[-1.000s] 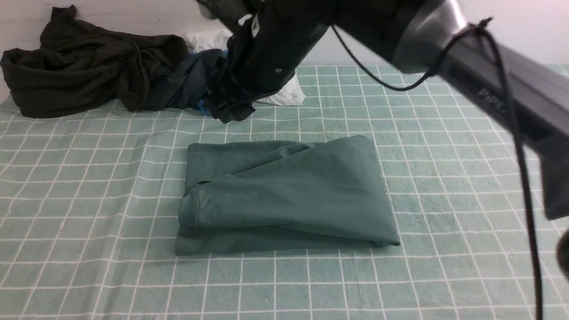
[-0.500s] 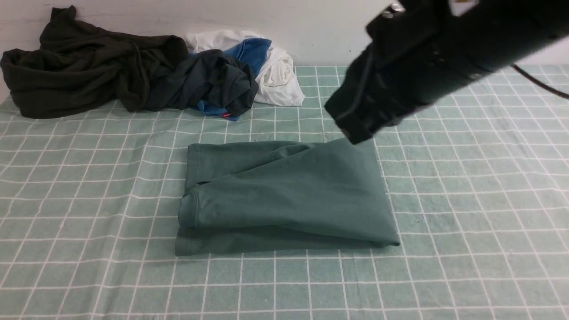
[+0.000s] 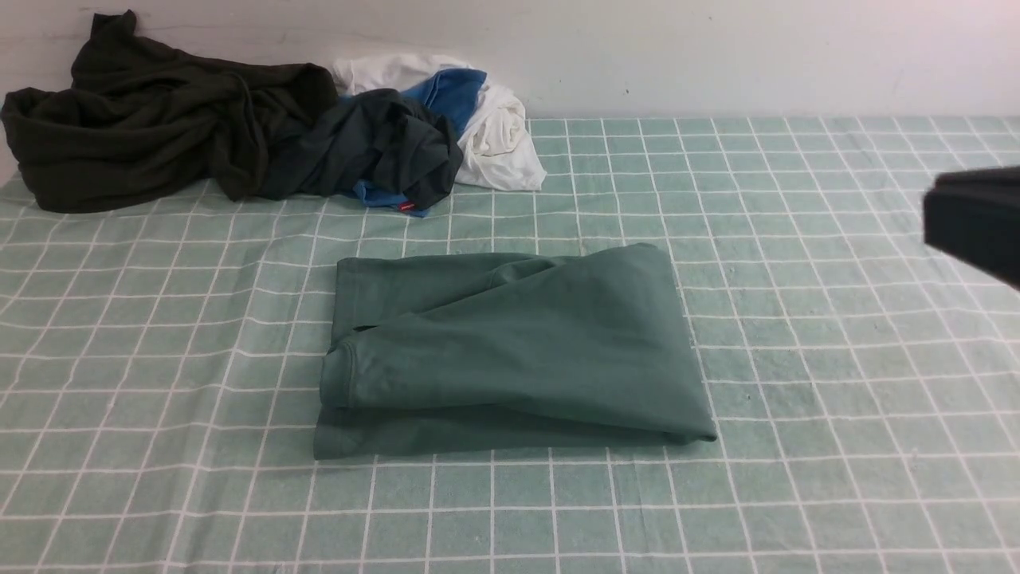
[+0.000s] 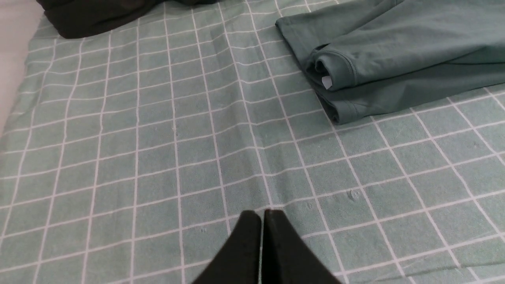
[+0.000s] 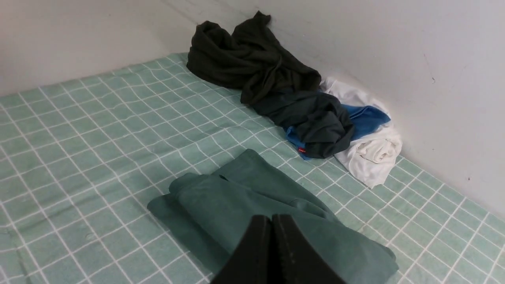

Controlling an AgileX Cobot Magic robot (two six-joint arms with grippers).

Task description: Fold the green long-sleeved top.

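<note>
The green long-sleeved top (image 3: 510, 343) lies folded into a rough rectangle in the middle of the table, with nothing touching it. It also shows in the left wrist view (image 4: 394, 51) and the right wrist view (image 5: 244, 201). My left gripper (image 4: 262, 215) is shut and empty, hovering over bare cloth to the left of the top, and is out of the front view. My right gripper (image 5: 271, 218) is shut and empty, looking at the top from its right. Only a blurred dark part of the right arm (image 3: 976, 219) shows at the front view's right edge.
A pale green cloth with a white grid (image 3: 797, 359) covers the table. At the back left, against the wall, lie a very dark olive-black garment (image 3: 151, 119) and a heap of dark, blue and white clothes (image 3: 446, 135).
My right arm has swept from over the clothes heap at the back across to the right edge of the front view. The green top has not moved.
</note>
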